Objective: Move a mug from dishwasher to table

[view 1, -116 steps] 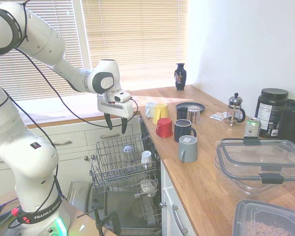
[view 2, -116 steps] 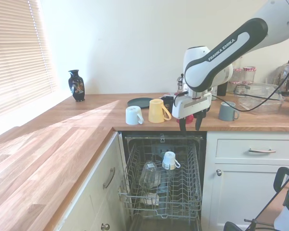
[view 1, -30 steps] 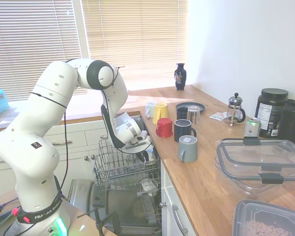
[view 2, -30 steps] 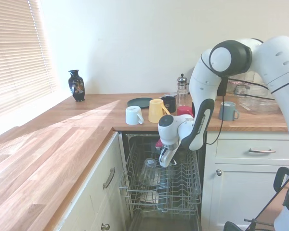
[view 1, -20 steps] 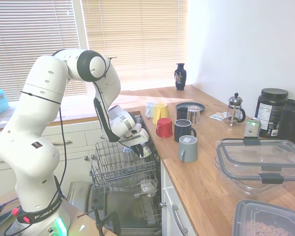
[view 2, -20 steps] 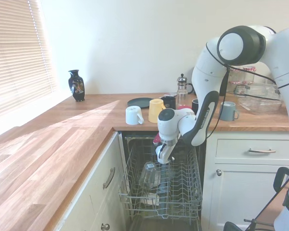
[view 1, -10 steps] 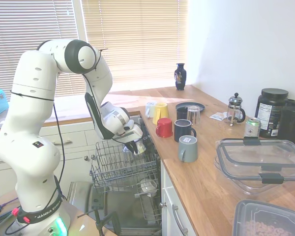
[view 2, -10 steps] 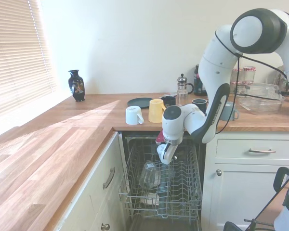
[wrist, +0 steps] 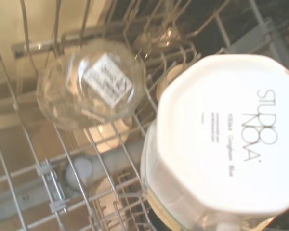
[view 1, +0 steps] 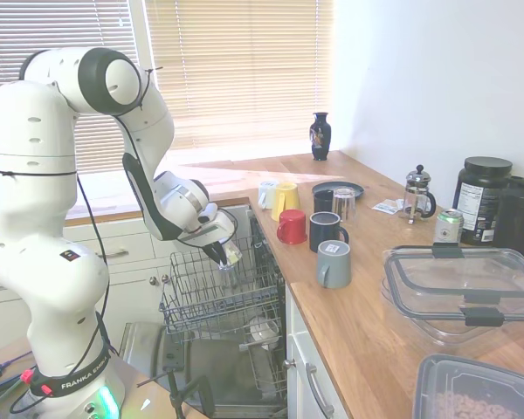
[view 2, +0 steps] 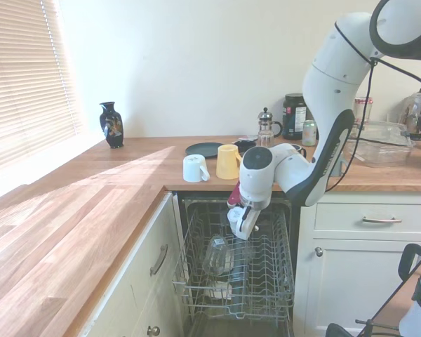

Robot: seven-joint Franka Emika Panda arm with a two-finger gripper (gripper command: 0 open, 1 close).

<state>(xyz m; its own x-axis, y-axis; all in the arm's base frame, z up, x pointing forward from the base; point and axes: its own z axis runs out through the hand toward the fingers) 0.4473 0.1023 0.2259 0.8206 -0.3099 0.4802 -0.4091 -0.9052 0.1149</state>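
The gripper (view 2: pixel 241 223) is clamped on the mug (view 2: pixel 238 222) above the dishwasher (view 2: pixel 233 270), and the mug could slip and break if it bumps the table (view 2: pixel 196 188) edge.

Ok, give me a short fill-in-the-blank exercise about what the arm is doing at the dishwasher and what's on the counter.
1. The gripper holds a white ____ above the dishwasher rack.
2. Still in the rack, upside down, is a clear ____.
3. On the table, the mug beside the pale blue mug is coloured ____.
4. The small dark vase stands near the ____.

Missing words: mug; glass; yellow; window
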